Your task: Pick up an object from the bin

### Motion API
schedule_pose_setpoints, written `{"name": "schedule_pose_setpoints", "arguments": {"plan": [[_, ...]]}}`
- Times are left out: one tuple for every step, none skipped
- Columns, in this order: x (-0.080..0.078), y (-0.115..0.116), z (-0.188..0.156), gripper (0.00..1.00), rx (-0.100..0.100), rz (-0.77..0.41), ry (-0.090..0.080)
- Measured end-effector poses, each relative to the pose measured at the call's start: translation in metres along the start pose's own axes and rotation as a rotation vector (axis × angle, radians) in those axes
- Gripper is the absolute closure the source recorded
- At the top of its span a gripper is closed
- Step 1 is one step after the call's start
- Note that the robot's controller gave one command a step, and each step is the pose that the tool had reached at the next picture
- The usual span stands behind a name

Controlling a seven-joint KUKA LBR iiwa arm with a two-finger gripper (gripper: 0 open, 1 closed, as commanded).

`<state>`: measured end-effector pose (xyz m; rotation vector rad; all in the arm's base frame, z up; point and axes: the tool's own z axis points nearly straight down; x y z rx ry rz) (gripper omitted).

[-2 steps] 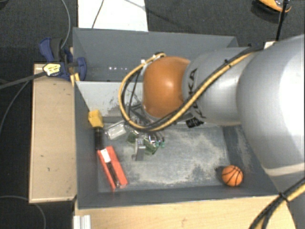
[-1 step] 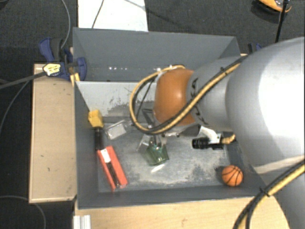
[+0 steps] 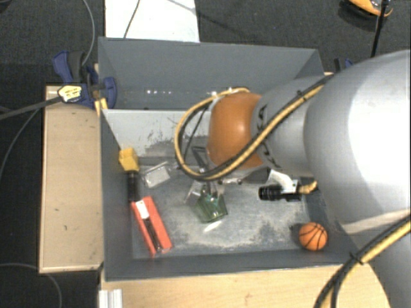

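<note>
1. Target candidate: a small dark-green glossy blocky object (image 3: 210, 208) on the floor of the grey metal bin (image 3: 192, 82). It sits right at the tip of the gripper (image 3: 207, 195), and its visible part pokes out on the gripper's near-wall side.
2. A pale scrap (image 3: 212, 224) lies touching or just beside it, further out on that same side.
3. Gripper state: I can't tell. The orange wrist cover (image 3: 228, 133) and looped cables (image 3: 186, 153) block my line of sight, so I'm not calling this a grasp.
4. Key relation: the green object is essentially under the tool, offset slightly toward the near wall. My read is that the next move is mostly vertical with little lateral trim.
5. I can't read a long axis. The object looks squat, so wrist yaw probably matters little.
6. Left of the gripper, near but clear of the green object: a crumpled clear plastic piece (image 3: 155, 174).
7. Further left, along the left wall: a yellow block (image 3: 128, 159), a black stick (image 3: 132, 186) below it and a flat red-orange box (image 3: 151, 224) lying lengthwise.
8. Right of the gripper, apart: a black cylinder with a white fitting (image 3: 277, 192).
9. Far right, in the near corner: a small orange basketball-patterned ball (image 3: 313, 236).
10. Risk, as I judge it: the scrap comes up with the green object, or the glossy surface slips.
</note>
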<state>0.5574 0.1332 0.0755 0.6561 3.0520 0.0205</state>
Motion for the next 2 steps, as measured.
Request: {"name": "schedule_pose_setpoints", "arguments": {"plan": [[0.001,-0.001,-0.004,1.00,0.003,0.001,0.004],[0.001,-0.002,-0.015,1.00,0.005,0.001,0.006]]}}
